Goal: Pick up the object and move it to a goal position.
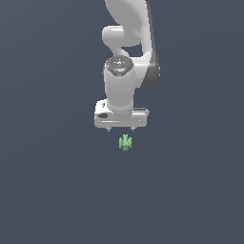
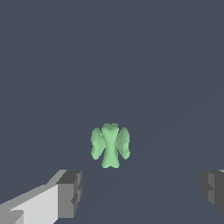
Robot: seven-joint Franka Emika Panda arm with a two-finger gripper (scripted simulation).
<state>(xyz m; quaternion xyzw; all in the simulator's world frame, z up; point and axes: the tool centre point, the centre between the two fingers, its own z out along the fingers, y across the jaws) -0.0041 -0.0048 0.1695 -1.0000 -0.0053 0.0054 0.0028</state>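
Note:
The object (image 1: 125, 142) is a tiny light-green lobed figurine lying on the dark grey floor, just in front of the arm in the exterior view. It also shows in the wrist view (image 2: 110, 145), between and ahead of the two fingertips. My white gripper (image 1: 121, 129) hangs above and just behind it, pointing down, with its jaws wide apart and nothing between them. In the wrist view the gripper (image 2: 142, 190) shows two dark grey pads (image 2: 70, 192) at the frame's edges, both clear of the object.
The flat dark grey floor (image 1: 57, 190) fills both views. No other object, container or marker shows.

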